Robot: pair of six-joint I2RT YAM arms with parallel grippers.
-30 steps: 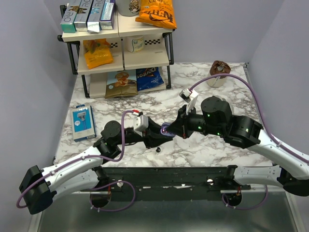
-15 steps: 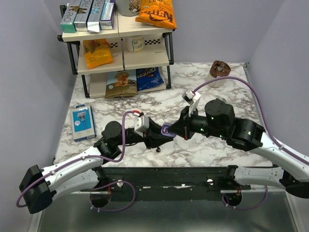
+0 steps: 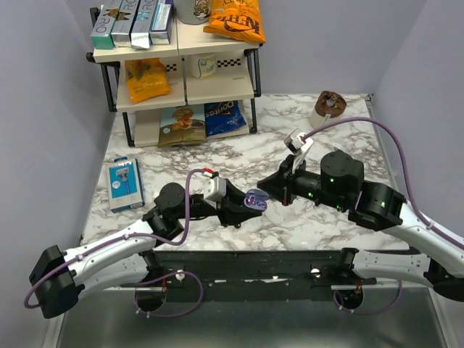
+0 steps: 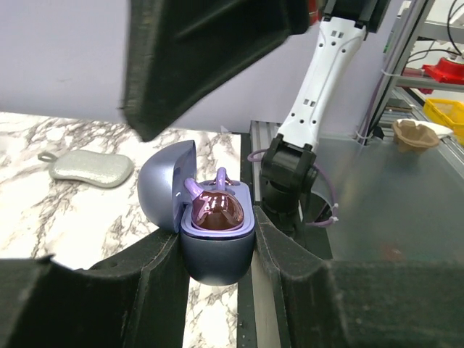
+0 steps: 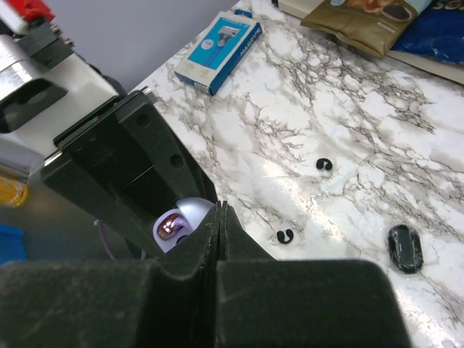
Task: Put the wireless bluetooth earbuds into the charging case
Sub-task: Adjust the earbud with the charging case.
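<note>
The left tool grips the open lilac charging case between its narrowed fingers, just ahead of the right tool, whose fingers are pressed together with nothing visible between them, and below, past those tips, two glossy black earbuds lie on the marble table.

Lab booth, marble tabletop, snack shelf

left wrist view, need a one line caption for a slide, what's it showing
Left gripper shut on the lilac charging case, its lid tipped open.
</note>
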